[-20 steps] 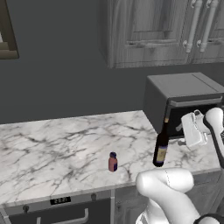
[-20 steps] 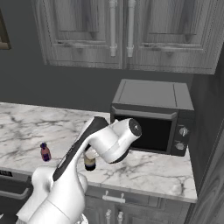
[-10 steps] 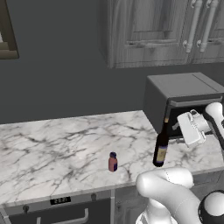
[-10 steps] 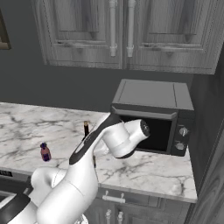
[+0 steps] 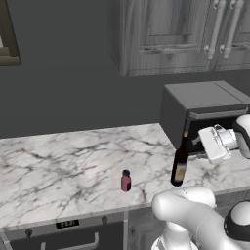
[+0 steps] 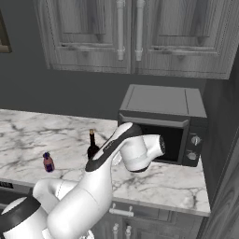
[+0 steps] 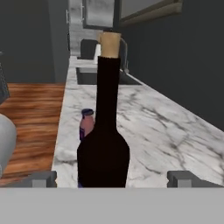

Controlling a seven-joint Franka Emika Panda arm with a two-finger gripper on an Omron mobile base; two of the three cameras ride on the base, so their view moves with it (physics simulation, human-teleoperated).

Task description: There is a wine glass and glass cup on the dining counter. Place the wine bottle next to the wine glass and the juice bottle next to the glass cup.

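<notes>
Near the marble counter's (image 5: 73, 156) front edge, wine bottle (image 5: 179, 163) stands upright just in front of the microwave (image 5: 205, 107). Gripper (image 7: 112, 178) wide open, fingers either side of it, not touching. Juice bottle (image 5: 126, 180) stands apart, mid-counter near the front edge, behind the wine bottle in hand view.

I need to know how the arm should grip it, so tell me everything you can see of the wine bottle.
The wine bottle is tall, near-black and glassy-looking, with a long thin neck, a tan top and a pale tan label. It stands upright on the marble counter, in front of the microwave. In the hand view it stands between the open gripper fingertips, not yet gripped.
</notes>
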